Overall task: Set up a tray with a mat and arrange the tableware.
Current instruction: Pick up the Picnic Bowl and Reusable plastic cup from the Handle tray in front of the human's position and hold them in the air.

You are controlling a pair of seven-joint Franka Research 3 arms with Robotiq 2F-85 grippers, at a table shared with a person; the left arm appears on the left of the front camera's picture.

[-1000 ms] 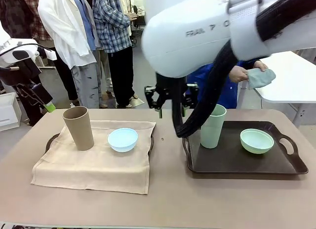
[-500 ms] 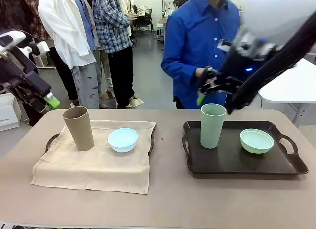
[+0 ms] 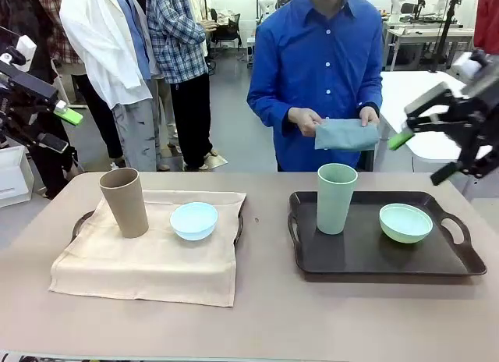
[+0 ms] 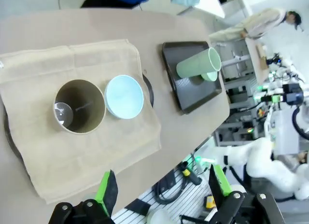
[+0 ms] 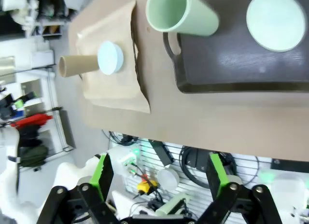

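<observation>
- Done: beige mat (image 3: 156, 260) under tan cup (image 3: 125, 202), blue bowl (image 3: 193, 220).
- Pending: right tray (image 3: 390, 275) bare; person (image 3: 320, 58) holds grey mat (image 3: 347, 134).
- Open, empty: left end effector (image 3: 54, 129), right end effector (image 3: 425, 155).

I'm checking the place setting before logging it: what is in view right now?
tan cup: 1, tan, upright on the mat
light blue bowl: 1, light blue, on the mat beside the tan cup
pale green cup: 1, pale green, upright on the right tray
pale green bowl: 1, pale green, on the right tray, apart from its cup
mat: 1, beige, draped over the left tray
left tray: 1, dark, under the mat
right tray: 1, dark, no mat
folded cloth: 1, grey-blue, in the person's hands
table: 1, light brown
person's hands: 2, far side
left claw: open, empty
right claw: open, empty
</observation>
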